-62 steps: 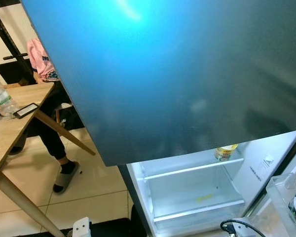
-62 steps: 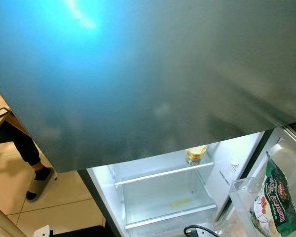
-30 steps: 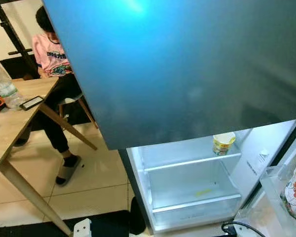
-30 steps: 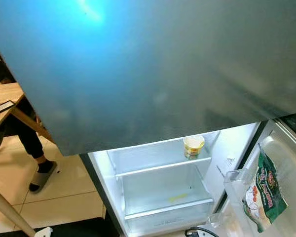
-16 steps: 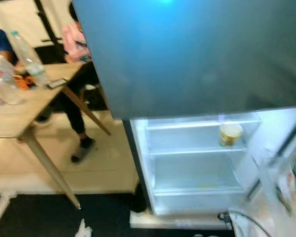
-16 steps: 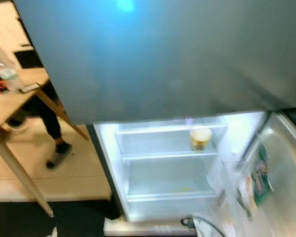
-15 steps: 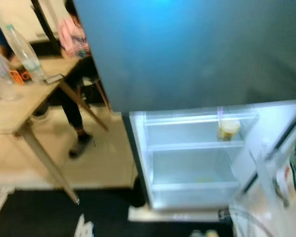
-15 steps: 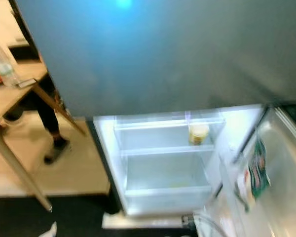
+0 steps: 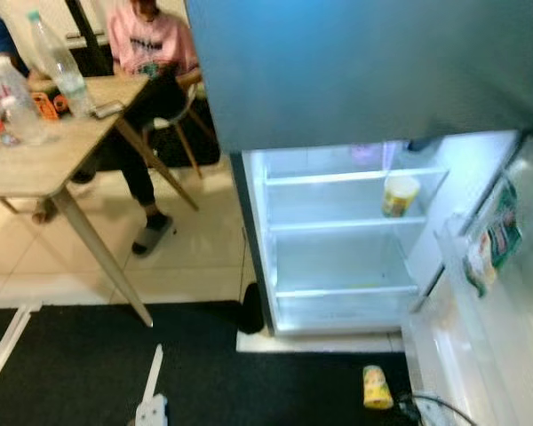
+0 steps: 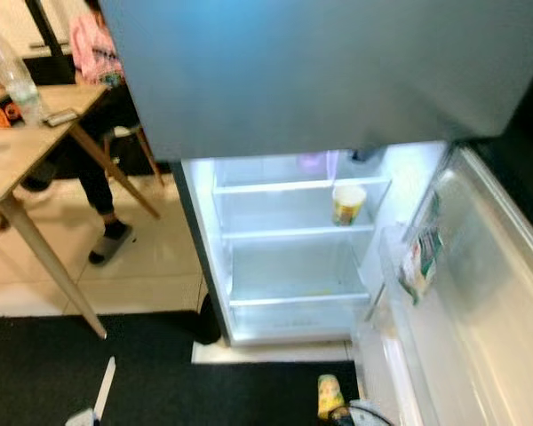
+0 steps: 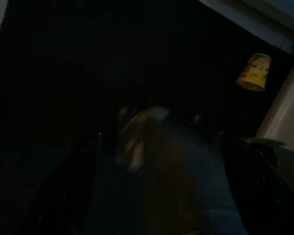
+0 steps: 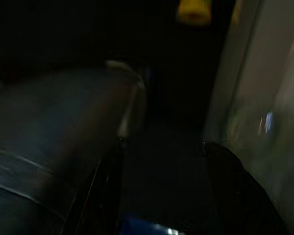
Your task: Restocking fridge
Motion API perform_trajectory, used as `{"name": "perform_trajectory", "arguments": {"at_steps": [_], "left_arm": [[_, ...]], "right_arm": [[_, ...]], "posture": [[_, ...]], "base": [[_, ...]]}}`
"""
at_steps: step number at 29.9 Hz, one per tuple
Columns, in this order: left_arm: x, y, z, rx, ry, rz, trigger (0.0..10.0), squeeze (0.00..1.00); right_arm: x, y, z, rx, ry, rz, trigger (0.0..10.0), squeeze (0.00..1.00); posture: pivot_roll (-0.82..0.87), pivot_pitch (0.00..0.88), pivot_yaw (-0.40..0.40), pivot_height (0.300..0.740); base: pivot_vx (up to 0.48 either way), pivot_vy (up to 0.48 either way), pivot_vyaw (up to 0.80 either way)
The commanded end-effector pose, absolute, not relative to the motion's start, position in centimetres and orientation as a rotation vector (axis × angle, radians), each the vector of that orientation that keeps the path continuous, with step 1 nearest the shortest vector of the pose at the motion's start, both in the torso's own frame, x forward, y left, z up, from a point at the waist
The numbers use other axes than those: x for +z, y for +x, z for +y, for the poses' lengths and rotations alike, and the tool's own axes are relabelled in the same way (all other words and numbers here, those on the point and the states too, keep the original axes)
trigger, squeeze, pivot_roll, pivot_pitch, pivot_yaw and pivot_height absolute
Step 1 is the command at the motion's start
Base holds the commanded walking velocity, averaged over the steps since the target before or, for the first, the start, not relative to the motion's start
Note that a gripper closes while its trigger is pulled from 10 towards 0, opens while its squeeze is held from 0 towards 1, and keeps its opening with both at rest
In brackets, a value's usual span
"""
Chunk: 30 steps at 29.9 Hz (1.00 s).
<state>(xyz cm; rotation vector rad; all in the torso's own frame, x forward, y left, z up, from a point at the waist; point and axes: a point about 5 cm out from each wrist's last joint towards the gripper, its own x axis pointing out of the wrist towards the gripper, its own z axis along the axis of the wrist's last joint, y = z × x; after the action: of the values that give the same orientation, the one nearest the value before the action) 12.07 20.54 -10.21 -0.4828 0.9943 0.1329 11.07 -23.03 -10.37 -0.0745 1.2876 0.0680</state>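
Fridge (image 9: 338,266) open; yellow cup (image 9: 400,195) on shelf, another (image 9: 376,387) on floor; labels unreadable. End effector states: cannot tell.

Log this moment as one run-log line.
fridge door: open | cup: on shelf | packet: in door bin | fallen cup: on floor mat | arms: moving

left gripper (image 11: 157,196): two long black fingers, dark and blurred, curved outlines | right gripper (image 12: 161,191): two black curved fingers (image 12: 235,181), blue patch at the base | limb (image 12: 49,147): rounded grey-silver shell with pale seam lines, beside the right gripper, blurred
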Motion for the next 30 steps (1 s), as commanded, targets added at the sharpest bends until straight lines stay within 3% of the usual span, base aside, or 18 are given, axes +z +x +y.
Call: {"name": "perform_trajectory", "arguments": {"at_steps": [1,13,26,30], "left_arm": [[-10.51,10.96,20.77,0.142,-0.474,1.030,10.0,0.00],[-10.50,11.02,20.71,0.147,-0.483,1.020,10.0,0.00],[-10.45,10.77,21.04,0.152,-0.507,1.005,10.0,0.00],[-10.45,10.70,21.12,0.151,-0.509,1.006,10.0,0.00]], "right_arm": [[-10.61,10.75,-22.32,0.089,-0.065,1.295,10.0,0.00],[-10.49,10.90,-22.64,0.103,-0.085,1.289,10.0,0.00],[-10.53,10.66,-22.72,0.106,-0.082,1.296,10.0,0.00],[-10.55,10.56,-22.73,0.105,-0.081,1.298,10.0,0.00]], "posture": [[-0.02,0.000,0.061,0.740],[-0.03,0.000,0.057,0.740],[-0.03,0.000,0.054,0.740],[-0.03,0.000,0.055,0.740]], "base": [[-0.480,0.000,0.00],[-0.424,0.000,0.00],[0.000,0.000,0.00],[0.000,-0.469,0.00]]}}
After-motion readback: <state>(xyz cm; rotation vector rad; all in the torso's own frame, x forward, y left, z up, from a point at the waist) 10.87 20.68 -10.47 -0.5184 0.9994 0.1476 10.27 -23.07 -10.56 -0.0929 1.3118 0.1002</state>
